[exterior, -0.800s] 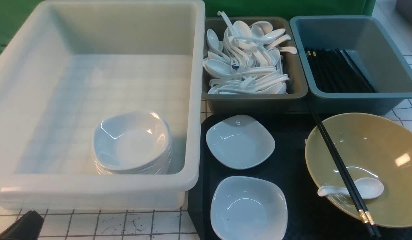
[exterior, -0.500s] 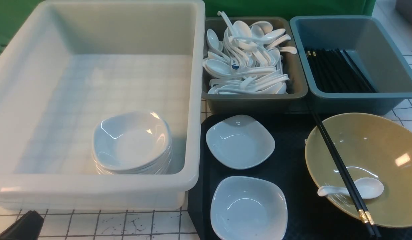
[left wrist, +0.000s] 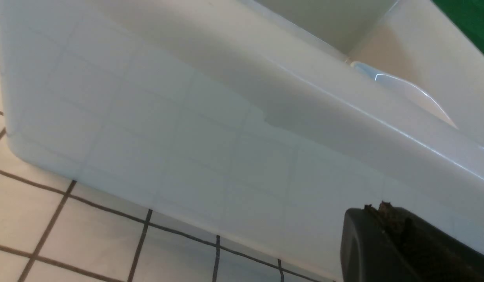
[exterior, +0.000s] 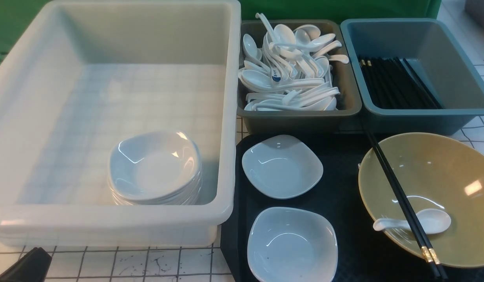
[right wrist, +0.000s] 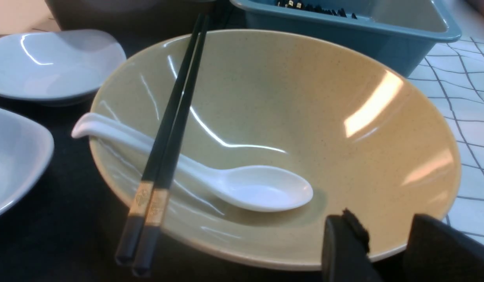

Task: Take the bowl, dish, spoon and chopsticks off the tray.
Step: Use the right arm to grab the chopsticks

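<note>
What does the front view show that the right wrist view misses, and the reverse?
Front view only: the white bin with its stack of dishes, and the pile of spoons in the grey bin. Right wrist view only: the right gripper, jaws apart, beside the bowl. Both: that bowl holding the spoon, chopsticks across it, the tray, the blue bin.

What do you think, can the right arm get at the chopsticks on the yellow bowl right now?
Probably yes. The right end effector hovers open beside the rim of the bowl, and the chopsticks lie exposed across that rim, over the handle of the spoon, with nothing covering them.
</note>
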{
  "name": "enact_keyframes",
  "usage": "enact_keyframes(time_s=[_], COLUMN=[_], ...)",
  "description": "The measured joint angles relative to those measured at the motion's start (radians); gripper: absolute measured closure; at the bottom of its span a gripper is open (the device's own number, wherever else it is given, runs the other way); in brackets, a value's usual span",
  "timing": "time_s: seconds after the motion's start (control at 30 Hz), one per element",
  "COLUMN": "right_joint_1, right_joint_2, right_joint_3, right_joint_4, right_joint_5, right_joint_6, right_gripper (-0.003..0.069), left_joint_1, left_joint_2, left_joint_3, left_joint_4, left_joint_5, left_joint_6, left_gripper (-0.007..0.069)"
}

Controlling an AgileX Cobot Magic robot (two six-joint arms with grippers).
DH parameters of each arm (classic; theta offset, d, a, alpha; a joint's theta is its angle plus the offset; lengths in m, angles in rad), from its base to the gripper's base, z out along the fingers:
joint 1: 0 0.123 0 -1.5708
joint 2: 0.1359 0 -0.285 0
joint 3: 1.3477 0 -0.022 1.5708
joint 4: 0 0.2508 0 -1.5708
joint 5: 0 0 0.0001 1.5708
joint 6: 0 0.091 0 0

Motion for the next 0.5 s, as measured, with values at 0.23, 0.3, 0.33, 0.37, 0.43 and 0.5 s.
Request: enact_keyframes(time_s=[0.23,0.3,0.33,0.37,0.43,0.5], right_joint_1=[0.0,0.0,0.0,0.0,0.0,0.0], right_joint_2=[0.0,0.0,0.0,0.0,0.0,0.0], right_joint_3=[0.0,0.0,0.0,0.0,0.0,0.0], right_joint_4=[0.0,0.0,0.0,0.0,0.0,0.0], right_joint_5=[0.0,0.0,0.0,0.001,0.001,0.001], right_joint_6=[0.0,0.0,0.0,0.0,0.0,0.0], right_gripper=[0.0417,0.0417,0.0417,0.0417,0.0417,0.0417], left_joint_1=[-0.003,-0.005,-0.006,-0.008,-0.009,-0.01], left_joint_2=[0.0,0.0,0.0,0.0,0.0,0.0], left_joint_3=[0.005,0.006,0.006,0.006,0.006,0.006], left_joint_4=[-0.045,-0.151,-0.186,-0.246,-0.352,-0.459], left_joint_5=[-0.06,-0.143,-0.178,-0.211,-0.279,-0.346], left_joint_6=[-0.017,-0.061,-0.078,-0.094,-0.125,-0.14], left_gripper=[0.0626,0.0626,0.0626,0.0626,0.0626,0.0626])
